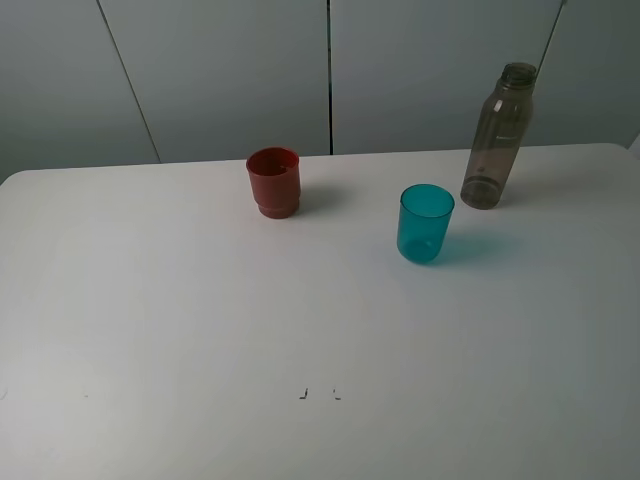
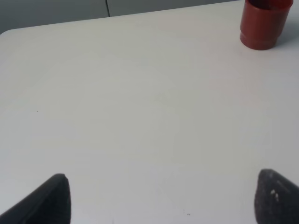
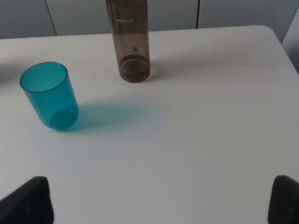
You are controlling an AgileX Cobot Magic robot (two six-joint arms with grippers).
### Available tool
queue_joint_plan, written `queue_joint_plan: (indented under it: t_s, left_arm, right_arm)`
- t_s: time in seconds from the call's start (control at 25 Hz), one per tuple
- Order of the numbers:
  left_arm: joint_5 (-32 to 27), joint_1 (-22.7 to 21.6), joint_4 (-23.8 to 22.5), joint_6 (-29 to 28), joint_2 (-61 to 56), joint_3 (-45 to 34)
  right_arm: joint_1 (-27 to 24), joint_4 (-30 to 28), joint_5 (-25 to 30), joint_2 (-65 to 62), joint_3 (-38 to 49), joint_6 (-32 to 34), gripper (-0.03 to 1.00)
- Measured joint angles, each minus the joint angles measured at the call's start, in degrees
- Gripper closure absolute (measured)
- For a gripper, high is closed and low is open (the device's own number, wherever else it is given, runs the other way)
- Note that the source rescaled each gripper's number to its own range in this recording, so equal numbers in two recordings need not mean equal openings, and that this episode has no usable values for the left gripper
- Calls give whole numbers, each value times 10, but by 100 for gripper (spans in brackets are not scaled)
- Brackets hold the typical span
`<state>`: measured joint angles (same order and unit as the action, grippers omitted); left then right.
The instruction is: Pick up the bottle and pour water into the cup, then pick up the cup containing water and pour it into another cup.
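On the white matte table (image 1: 150,300), before grey wall panels (image 1: 220,70), stand a smoky translucent plastic bottle (image 1: 497,136), teal translucent tumbler (image 1: 425,223) and opaque red ridged cup (image 1: 274,182); both the left gripper (image 2: 161,198) and the right gripper (image 3: 161,200) hang with fingers apart, holding nothing.

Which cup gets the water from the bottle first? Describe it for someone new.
On the white table, look toward the far right, where the tall grey-brown bottle stands. Just in front of it stands the cup: translucent teal with smooth sides, unlike the opaque red cup.

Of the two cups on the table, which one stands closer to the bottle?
The teal translucent cup stands closer, just in front of the bottle. The opaque red cup stands apart, farther to the left in the high view.
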<state>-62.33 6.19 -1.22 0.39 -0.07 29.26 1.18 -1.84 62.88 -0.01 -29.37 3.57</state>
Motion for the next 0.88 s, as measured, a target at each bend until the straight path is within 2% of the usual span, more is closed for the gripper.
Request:
queue_joint_plan:
  t_s: [0.88]
  left_arm:
    - [0, 0, 0, 0, 0, 0]
  right_arm:
    - [0, 0, 0, 0, 0, 0, -3]
